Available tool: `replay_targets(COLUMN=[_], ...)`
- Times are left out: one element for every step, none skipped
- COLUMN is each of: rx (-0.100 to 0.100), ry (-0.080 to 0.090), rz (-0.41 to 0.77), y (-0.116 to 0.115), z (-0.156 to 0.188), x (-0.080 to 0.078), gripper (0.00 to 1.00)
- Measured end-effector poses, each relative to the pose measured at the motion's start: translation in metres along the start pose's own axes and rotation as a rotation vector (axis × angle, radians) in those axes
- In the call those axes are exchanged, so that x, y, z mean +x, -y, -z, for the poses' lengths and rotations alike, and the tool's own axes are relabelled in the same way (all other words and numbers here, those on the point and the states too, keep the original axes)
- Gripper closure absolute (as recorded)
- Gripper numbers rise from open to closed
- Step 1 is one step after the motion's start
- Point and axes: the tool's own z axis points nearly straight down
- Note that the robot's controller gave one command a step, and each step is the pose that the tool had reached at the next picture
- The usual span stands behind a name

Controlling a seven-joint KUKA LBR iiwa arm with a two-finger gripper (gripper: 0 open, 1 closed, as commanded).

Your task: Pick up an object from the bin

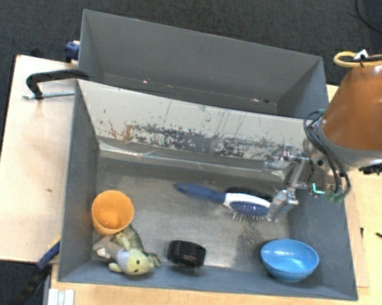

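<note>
My gripper [281, 200] hangs low at the right side of the bin, just right of the bristle head of a blue-and-white hairbrush [240, 203]. The brush lies flat across the middle of the floor, its blue handle pointing left. From this angle the gripper looks close to the brush head or touching it; I cannot tell which. A blue bowl [289, 259] sits upright in the front right corner, just in front of the gripper.
An orange cup [112, 212] lies at the front left, with a small pale plush toy [127, 255] in front of it. A black round puck-like thing [186, 253] rests near the front wall. The arm's orange cover overhangs the bin's right rim.
</note>
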Motion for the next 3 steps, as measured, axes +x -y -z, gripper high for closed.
replay_targets(rx=[0.001,0.002,0.004], ry=[0.005,0.011,0.020], rz=[0.134,0.134,0.141], y=[0.008,0.007,0.003], z=[-0.128,-0.124,0.033], x=[0.008,0.006,0.004], gripper=[0.00,1.00,1.00])
